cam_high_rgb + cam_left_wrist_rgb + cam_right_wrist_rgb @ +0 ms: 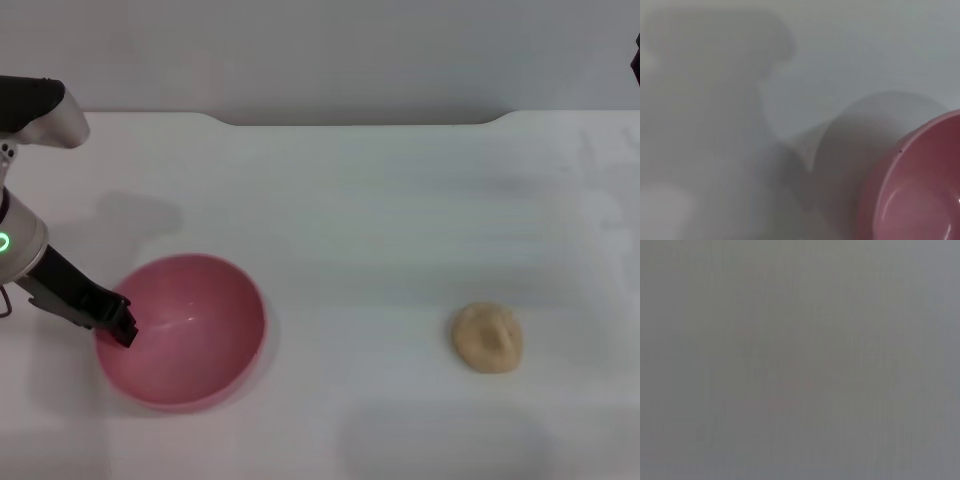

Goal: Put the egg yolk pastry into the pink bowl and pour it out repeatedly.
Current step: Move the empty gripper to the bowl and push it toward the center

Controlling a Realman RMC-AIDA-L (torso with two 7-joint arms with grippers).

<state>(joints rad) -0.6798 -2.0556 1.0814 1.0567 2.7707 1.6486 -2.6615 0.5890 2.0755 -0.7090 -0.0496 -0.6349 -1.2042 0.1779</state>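
The pink bowl [185, 335] stands at the front left of the white table, with nothing inside it. My left gripper [120, 326] reaches in from the left, and its black fingers are closing over the bowl's left rim. In the left wrist view, part of the pink bowl [912, 192] shows with its shadow on the table. The egg yolk pastry [488, 338] lies by itself on the table at the front right, far from the bowl. Of my right arm [636, 60] only a dark sliver shows at the far right edge, and its gripper is out of view.
The white table [380, 220] runs back to a grey wall with a shallow notch along its far edge. The right wrist view is a plain grey blur with nothing to make out.
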